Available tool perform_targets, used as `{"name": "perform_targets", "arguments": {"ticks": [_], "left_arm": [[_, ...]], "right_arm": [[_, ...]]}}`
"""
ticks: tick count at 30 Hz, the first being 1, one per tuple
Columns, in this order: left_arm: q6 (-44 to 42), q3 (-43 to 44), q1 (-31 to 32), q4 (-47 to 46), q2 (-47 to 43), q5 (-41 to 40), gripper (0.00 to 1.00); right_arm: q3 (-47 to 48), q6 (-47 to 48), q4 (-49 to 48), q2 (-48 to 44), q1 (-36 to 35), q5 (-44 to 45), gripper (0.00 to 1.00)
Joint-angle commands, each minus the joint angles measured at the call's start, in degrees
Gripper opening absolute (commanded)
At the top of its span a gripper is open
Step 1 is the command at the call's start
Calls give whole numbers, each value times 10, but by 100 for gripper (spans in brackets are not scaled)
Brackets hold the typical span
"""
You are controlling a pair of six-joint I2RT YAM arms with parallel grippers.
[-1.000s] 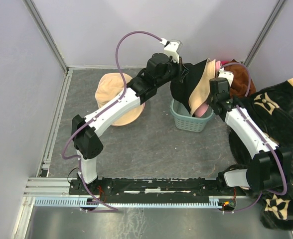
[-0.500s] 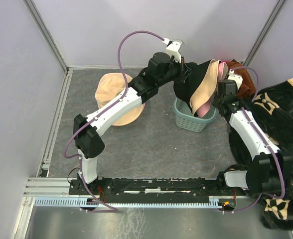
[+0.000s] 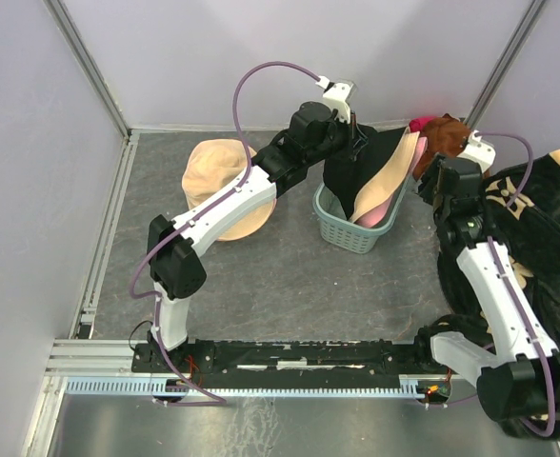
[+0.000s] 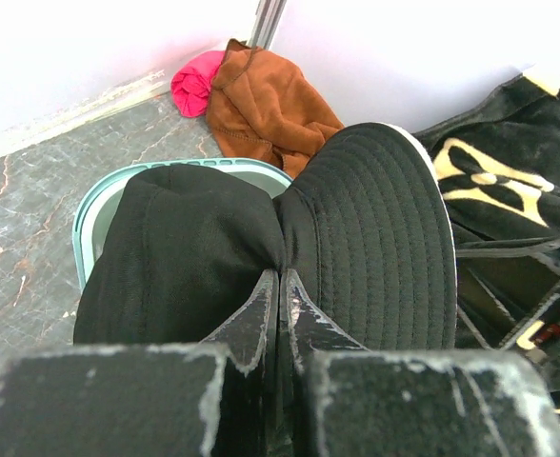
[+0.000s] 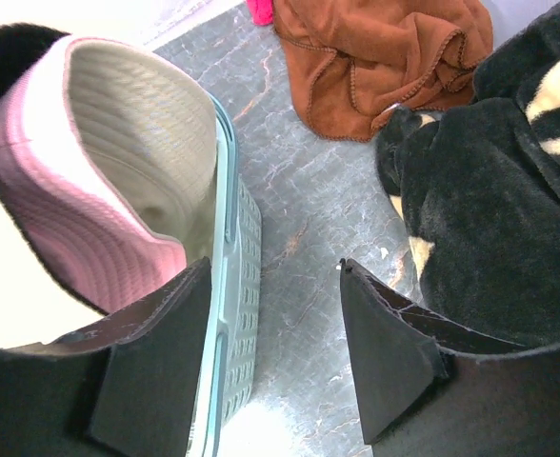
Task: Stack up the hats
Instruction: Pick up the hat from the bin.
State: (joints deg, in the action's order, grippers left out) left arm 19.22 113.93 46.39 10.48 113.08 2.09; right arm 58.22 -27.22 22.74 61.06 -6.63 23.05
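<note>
Tan hat (image 3: 213, 186) lies flat on the table, far left, probably the stack base. Left gripper (image 4: 280, 290) is clamped on the black hat (image 4: 375, 219) at the crown crease and holds it over the basket (image 3: 342, 233), centre. Pink hat (image 5: 80, 228) is in the basket. Right gripper (image 5: 272, 276) has jaws apart and empty, just right of the basket, by the blanket (image 3: 537, 228).

Robotics lab test cell, not home. Plain pale wall panels (image 3: 32, 209) boxed in grey stone-pattern tabletop (image 3: 290, 276). Aluminium profile posts (image 3: 90, 69) stood at corners. Two white-and-black arms (image 3: 232, 200) sat bolted to black base rail (image 3: 280, 357) at near edge, purple cables (image 3: 275, 64) looping overhead. Props only: teal basket (image 3: 342, 231), hats (image 3: 385, 176), rust cloth (image 3: 442, 138), blanket (image 3: 537, 238).
</note>
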Motion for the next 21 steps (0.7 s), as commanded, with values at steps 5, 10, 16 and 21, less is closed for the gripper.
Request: {"name": "perform_targets", "arguments": {"ticks": [5, 10, 16, 21], "left_arm": [[-6, 35, 2, -31, -7, 12, 3], [-11, 36, 1, -25, -9, 17, 3], [-19, 34, 1, -20, -16, 22, 3], [-23, 38, 1, -17, -16, 29, 3]], "right_arm": [[-44, -16, -53, -92, 2, -46, 67], [-90, -9, -126, -139, 2, -90, 71], [-119, -17, -178, -152, 2, -137, 76], [-135, -18, -209, -162, 3, -153, 84]]}}
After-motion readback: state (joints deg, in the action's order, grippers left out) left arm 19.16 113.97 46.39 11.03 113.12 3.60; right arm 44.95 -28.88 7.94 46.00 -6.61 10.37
